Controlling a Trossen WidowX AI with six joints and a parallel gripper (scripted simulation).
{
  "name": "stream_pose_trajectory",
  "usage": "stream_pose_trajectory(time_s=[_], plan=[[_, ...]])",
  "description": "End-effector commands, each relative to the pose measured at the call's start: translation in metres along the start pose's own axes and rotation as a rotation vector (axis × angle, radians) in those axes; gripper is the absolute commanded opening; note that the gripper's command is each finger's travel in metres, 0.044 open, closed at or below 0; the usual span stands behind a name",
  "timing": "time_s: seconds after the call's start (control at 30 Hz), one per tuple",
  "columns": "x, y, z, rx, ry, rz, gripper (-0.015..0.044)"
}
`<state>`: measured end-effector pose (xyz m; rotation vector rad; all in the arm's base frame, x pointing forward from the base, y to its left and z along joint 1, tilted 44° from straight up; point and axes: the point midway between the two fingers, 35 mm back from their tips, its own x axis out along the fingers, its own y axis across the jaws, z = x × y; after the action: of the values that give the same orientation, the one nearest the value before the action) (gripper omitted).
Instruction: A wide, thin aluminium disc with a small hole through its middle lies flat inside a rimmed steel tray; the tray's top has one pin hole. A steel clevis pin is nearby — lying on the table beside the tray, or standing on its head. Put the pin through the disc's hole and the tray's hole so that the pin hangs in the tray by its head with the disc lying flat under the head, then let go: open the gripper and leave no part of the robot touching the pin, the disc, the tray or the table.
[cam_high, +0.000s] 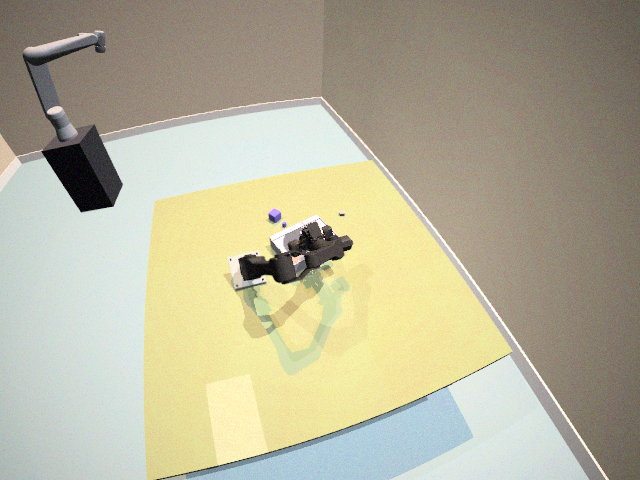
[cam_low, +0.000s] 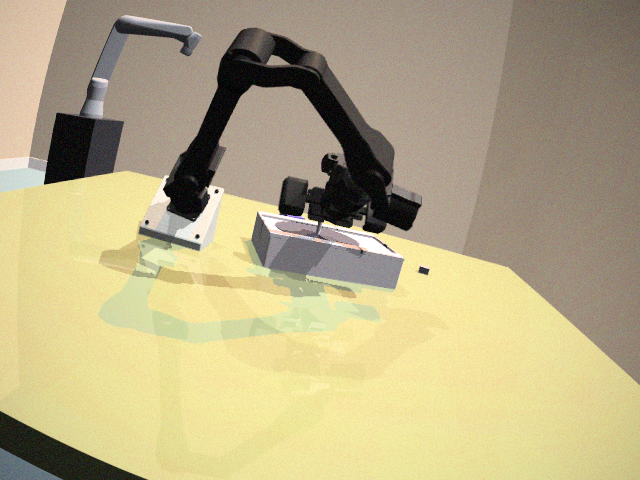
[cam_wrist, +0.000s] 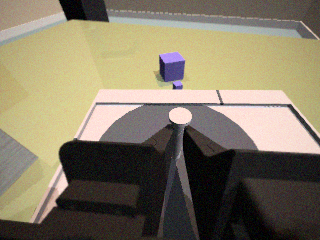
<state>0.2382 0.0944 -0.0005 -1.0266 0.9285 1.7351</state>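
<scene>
Beneath the gripper (cam_low: 318, 212) (cam_wrist: 178, 129), nearly closed on the upright pin (cam_low: 318, 227) (cam_wrist: 180, 118), lies the tray (cam_high: 276, 248) (cam_low: 330, 266) (cam_wrist: 250, 97); lower straight, gently.

Exterior view, centre — steel pin (cam_low: 319, 227) (cam_wrist: 179, 120) upright, head up, over grey disc (cam_low: 294, 227) (cam_wrist: 130, 128) flat in the pale rimmed tray (cam_low: 330, 266) (cam_wrist: 155, 97).

A purple cube (cam_high: 274, 215) (cam_wrist: 171, 67) is seen near a smaller purple cube (cam_high: 284, 224) (cam_wrist: 177, 85) on the yellow worktop (cam_high: 206, 330) (cam_low: 248, 413) (cam_wrist: 115, 55). A small dark block (cam_high: 341, 213) (cam_low: 423, 270) is placed well apart from both. A grey robot arm (cam_high: 62, 47) (cam_low: 155, 25) is mounted on a black pedestal (cam_high: 77, 178) (cam_low: 69, 147).
</scene>
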Motion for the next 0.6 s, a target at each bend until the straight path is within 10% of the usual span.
stream_pose_trajectory(time_s=[0.0,0.57], plan=[[0.0005,-0.0027,-0.0001,0.001,0.009,-0.003,0.0],[0.0018,-0.0084,0.0006,0.001,0.009,-0.003,0.0]])
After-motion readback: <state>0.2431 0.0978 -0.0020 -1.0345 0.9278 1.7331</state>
